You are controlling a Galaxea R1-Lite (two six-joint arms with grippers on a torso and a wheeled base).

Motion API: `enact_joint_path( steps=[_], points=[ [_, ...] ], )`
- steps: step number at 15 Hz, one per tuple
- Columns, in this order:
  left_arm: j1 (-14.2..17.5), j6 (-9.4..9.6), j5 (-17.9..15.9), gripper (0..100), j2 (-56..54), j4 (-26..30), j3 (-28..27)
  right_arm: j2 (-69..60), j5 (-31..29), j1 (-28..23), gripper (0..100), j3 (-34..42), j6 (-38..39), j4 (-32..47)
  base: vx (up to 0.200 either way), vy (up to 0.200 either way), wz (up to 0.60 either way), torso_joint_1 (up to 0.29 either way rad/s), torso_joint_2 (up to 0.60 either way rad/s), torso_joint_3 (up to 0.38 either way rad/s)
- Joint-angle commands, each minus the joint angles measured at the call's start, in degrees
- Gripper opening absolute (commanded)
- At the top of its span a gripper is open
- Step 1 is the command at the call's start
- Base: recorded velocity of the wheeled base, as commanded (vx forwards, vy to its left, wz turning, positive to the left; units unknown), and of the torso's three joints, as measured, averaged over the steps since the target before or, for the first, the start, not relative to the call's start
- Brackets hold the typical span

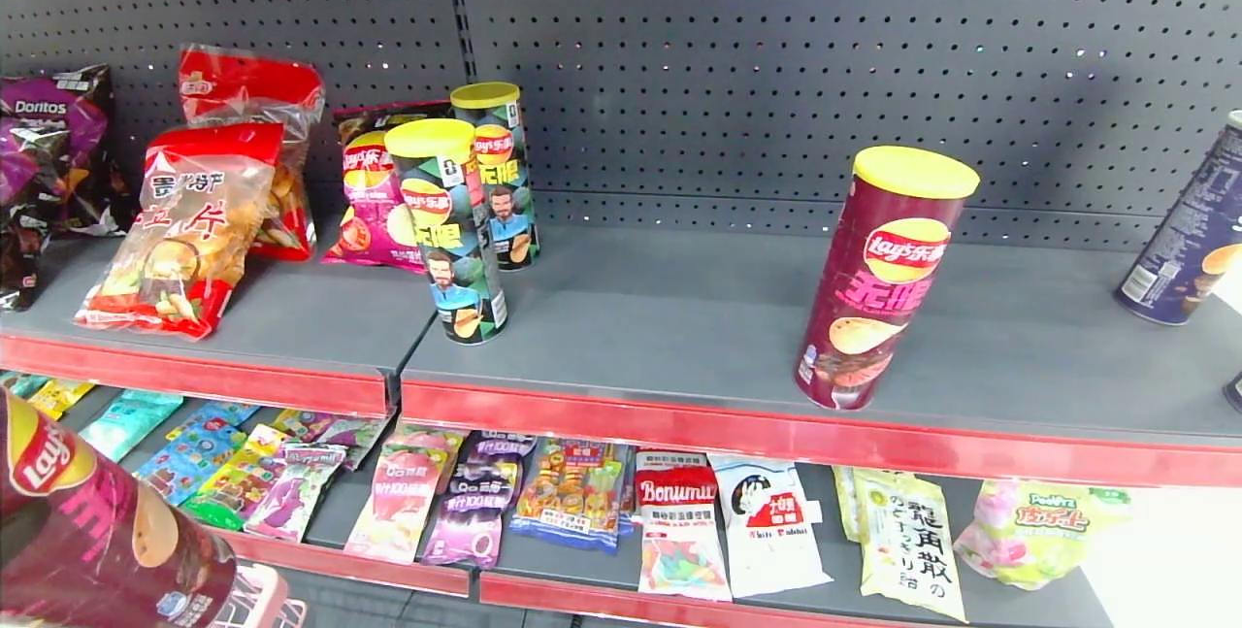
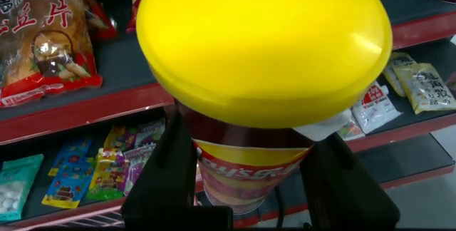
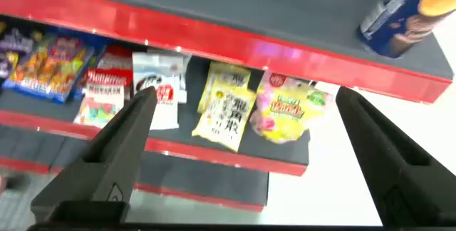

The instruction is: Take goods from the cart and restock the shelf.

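Being clamped near its lid in the left claw (image 2: 253, 188), the can (image 2: 263, 45) could be toppled by the shelf (image 1: 679, 317) ahead; right claw (image 3: 246, 95) spread wide.

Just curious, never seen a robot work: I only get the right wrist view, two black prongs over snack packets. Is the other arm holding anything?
Observer: Yes, the left end effector is shut on a maroon chip can with a yellow lid.
Operator: Any like it on the shelf?
Observer: One, a second maroon can standing upright on the upper shelf.
Operator: Alone?
Observer: No, a pair of teal chip cans stands to its left.
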Motion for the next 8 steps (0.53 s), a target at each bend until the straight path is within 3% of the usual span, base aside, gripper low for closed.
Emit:
enact_joint_path(
  steps=[1, 8],
  points=[
    [-0.01, -0.01, -0.49, 0, 0.44, -0.49, -0.06, -2.84, -0.83, -0.7, 100, -0.05, -0.69, 0.58, 0.0, 0.0, 0.0, 0.0, 0.0, 0.0],
    [-0.01, -0.1, -0.85, 0, 2.28, -3.12, 0.21, -3.72, -6.02, -0.09, 100, 2.15, -5.79, 0.32, 0.0, 0.0, 0.0, 0.0, 0.0, 0.0]
  ],
)
